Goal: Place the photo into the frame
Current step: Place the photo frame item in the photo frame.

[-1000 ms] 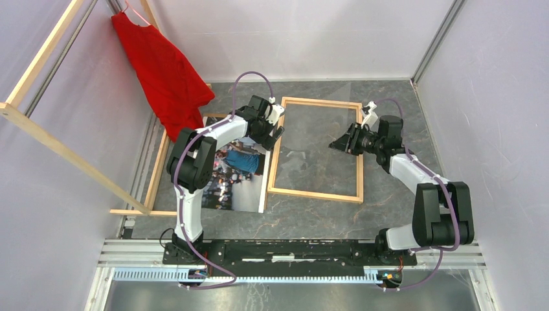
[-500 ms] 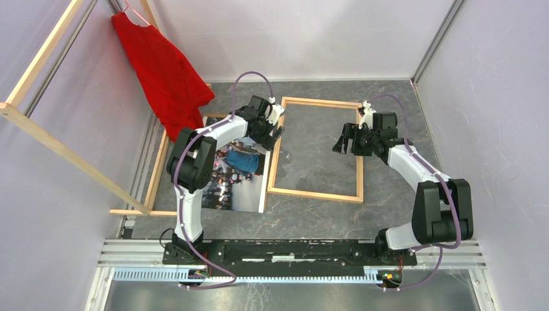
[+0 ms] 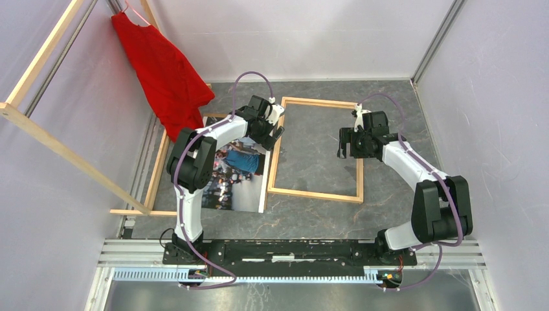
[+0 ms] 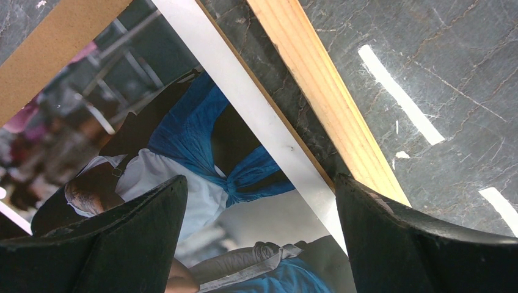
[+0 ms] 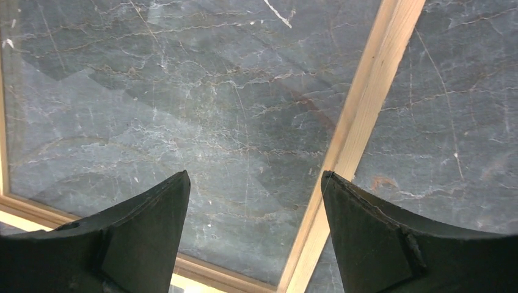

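Top external view gave us the layout. The photo lay face up on the table, outside the frame and just to its left, with the print's right edge running alongside the frame's left rail. We judged that this side-by-side placing kept the transfer short, needing only a lift or slide across one rail.

The left gripper hung over the far right part of the print, close to that rail. Its wrist camera showed the jaws spread wide with nothing clamped. One finger was over the printed figures, the other was over the wooden rail, and the print's white border lay between them. A brown backing board showed past the photo's edge (we took it that the print rested on it, though we could not tell how far it reached underneath). We read the pose as a set-up for taking the print by its edge, not yet a grasp.

The right gripper sat over the frame's right rail, jaws likewise wide apart and holding nothing. In its wrist camera the rail passed just inside one finger.

As a container, the frame held nothing of the task. Inside its four rails we saw only the dark marbled table top (a faint sheen hinted at a pane, which we could not confirm). The photo was not yet in it.
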